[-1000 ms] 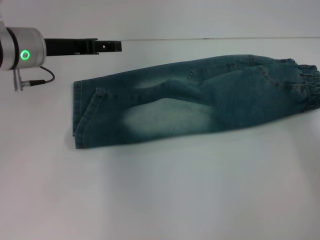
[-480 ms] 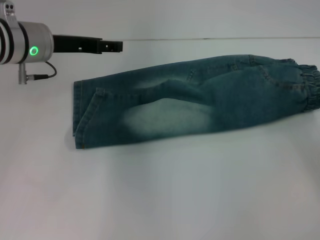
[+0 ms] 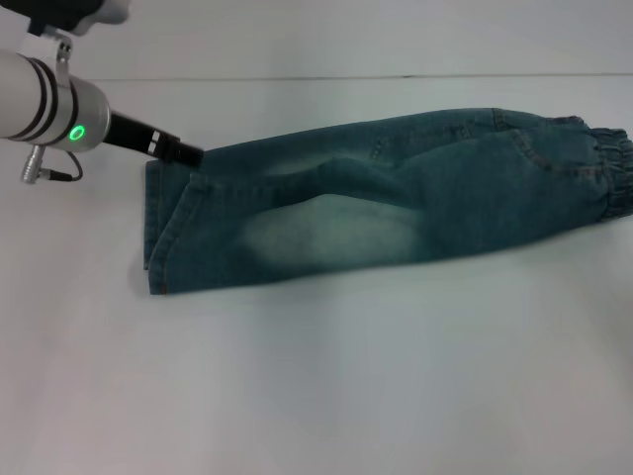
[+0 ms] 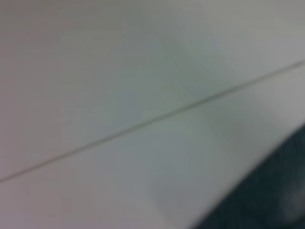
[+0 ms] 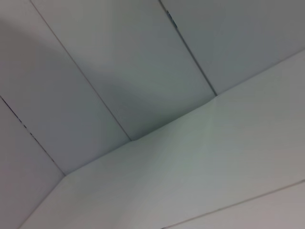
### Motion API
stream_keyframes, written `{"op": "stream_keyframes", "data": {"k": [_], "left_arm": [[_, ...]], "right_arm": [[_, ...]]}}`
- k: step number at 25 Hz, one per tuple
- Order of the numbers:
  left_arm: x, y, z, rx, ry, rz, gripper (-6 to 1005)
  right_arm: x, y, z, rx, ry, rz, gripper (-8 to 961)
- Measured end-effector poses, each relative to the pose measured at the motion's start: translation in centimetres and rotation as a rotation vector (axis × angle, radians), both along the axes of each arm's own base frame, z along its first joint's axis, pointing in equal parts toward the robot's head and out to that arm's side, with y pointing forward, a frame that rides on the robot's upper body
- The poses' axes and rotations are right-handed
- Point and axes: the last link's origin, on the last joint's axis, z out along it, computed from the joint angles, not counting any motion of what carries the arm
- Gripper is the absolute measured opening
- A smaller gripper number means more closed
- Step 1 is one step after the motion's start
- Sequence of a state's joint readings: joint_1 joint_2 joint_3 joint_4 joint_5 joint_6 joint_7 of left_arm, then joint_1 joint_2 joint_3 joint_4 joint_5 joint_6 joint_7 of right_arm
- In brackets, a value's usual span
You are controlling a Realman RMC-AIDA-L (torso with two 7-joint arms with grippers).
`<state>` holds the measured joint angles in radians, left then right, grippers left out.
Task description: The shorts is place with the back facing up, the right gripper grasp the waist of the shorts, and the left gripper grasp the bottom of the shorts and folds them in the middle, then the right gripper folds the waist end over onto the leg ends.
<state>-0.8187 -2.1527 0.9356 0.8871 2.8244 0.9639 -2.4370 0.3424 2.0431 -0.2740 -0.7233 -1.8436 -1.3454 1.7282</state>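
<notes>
The blue washed-denim shorts (image 3: 396, 198) lie folded lengthwise across the white table, with a pale faded patch near the middle. The ruched waist of the shorts (image 3: 611, 163) is at the far right. The flat leg ends (image 3: 155, 223) are at the left. My left gripper (image 3: 193, 155), on its silver wrist with the green light, slants down from the upper left. Its black tip is at the far corner of the bottom of the shorts. A dark strip of denim (image 4: 267, 200) fills one corner of the left wrist view. The right gripper is out of view.
The white table (image 3: 346, 376) stretches wide in front of the shorts. Its back edge (image 3: 396, 76) meets a pale wall. The right wrist view holds only wall panels (image 5: 143, 71) and table surface (image 5: 214, 167).
The left gripper has tipped from level, behind the shorts, down and nearer to the far corner of the leg hems. The shorts have not moved.
</notes>
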Motion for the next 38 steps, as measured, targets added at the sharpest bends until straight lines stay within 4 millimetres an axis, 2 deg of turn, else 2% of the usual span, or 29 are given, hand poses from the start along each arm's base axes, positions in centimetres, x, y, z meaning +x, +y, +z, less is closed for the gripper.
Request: {"op": "stream_keyframes", "data": {"k": [8,21,38], "left_arm": [[0.0,-0.3,-0.2,-0.063,0.021,0.030,919],[1.0,-0.6,-2.7,-0.121,0.019,0.020,920],[0.7,-0.3,-4.3,-0.109,0.027,0.016,919]], "right_arm": [[0.1,-0.4,0.3,0.016,0.017,0.003,942],[-0.2,-0.2,0.3,0.017,0.022,0.017,943],[-0.2,-0.4,0.0,0.013,0.027,0.018,942]]}}
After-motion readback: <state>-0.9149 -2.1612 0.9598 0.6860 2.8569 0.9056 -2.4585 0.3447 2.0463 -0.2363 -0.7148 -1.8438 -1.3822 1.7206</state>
